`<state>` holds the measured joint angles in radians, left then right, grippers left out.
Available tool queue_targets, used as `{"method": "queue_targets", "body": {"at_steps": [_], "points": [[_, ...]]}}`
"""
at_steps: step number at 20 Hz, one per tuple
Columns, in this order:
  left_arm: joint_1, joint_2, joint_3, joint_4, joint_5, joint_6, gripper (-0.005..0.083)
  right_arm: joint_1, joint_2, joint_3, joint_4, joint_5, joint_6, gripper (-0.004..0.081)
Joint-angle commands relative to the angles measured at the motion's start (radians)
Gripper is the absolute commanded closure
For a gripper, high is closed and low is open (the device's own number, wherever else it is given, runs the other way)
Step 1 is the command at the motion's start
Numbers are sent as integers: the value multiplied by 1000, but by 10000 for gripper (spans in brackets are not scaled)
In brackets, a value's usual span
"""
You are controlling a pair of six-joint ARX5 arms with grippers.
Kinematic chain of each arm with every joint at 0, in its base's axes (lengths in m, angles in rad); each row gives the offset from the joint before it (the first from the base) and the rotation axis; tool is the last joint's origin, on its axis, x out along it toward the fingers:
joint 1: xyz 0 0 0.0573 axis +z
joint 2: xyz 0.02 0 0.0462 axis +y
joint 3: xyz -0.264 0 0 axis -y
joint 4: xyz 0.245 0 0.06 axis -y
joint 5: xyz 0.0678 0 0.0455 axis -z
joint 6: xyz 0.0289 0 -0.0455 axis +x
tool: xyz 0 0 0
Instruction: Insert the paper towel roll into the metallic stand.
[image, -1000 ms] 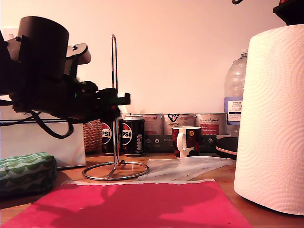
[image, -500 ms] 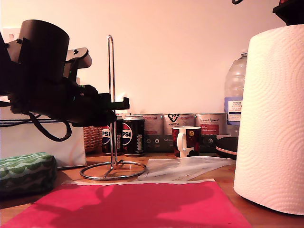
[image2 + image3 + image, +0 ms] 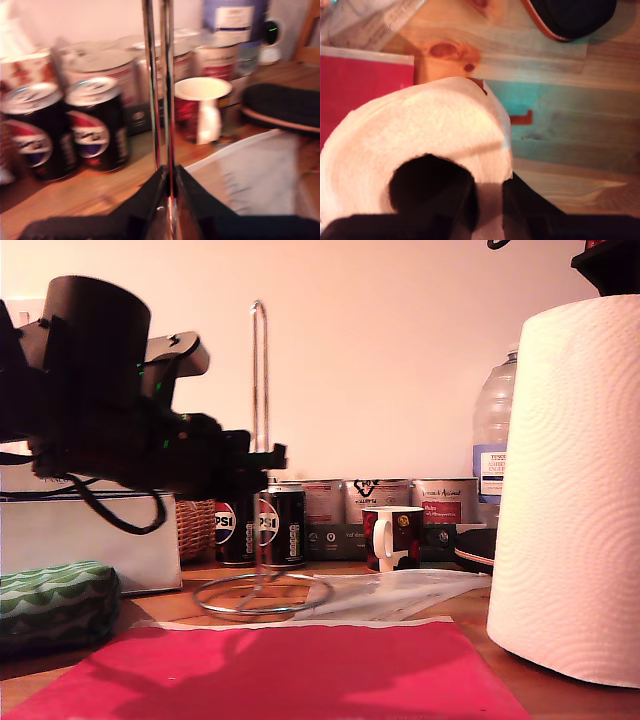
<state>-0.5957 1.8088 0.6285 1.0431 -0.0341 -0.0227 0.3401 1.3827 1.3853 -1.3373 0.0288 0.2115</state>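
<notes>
The metallic stand (image 3: 258, 390) is a thin chrome post on a ring base (image 3: 262, 596), left of centre in the exterior view. My first gripper (image 3: 262, 462) is shut on the post about halfway up. The first wrist view shows the post (image 3: 164, 100) pinched between my first gripper's (image 3: 169, 185) black fingers. The paper towel roll (image 3: 570, 490) stands tall and white at the exterior view's right. My second gripper (image 3: 489, 200) grips the wall of the roll (image 3: 420, 135) from above, one finger inside the dark core. Only a black piece of my second gripper (image 3: 608, 265) shows over the roll.
Two Pepsi cans (image 3: 275, 527), several tins, a red mug (image 3: 392, 537) and a water bottle (image 3: 495, 450) line the back. A red mat (image 3: 280, 670) lies in front, with a green pouch (image 3: 55, 600), a white box (image 3: 90, 540) and a wicker basket (image 3: 195, 525) at the exterior view's left.
My first gripper has carried the stand toward the exterior view's right and slightly up. The roll has edged a little toward the exterior view's left.
</notes>
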Motion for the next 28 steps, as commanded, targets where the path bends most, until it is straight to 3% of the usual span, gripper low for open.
{"method": "queue_targets", "body": {"at_steps": [1, 10, 16, 22, 28], "points": [[-13, -25, 8, 24, 5, 7, 798, 1, 2, -1, 8, 0, -3, 782], [-32, -202, 8, -112, 51, 31, 798, 1, 2, -1, 12, 0, -3, 782], [-83, -324, 5, -289, 58, 9, 797, 1, 2, -1, 13, 1, -3, 782], [-166, -449, -154, -200, 21, -88, 797, 1, 2, -1, 8, 5, -3, 782], [-276, -547, -242, -229, -16, -93, 797, 1, 2, -1, 8, 5, -3, 782]]}}
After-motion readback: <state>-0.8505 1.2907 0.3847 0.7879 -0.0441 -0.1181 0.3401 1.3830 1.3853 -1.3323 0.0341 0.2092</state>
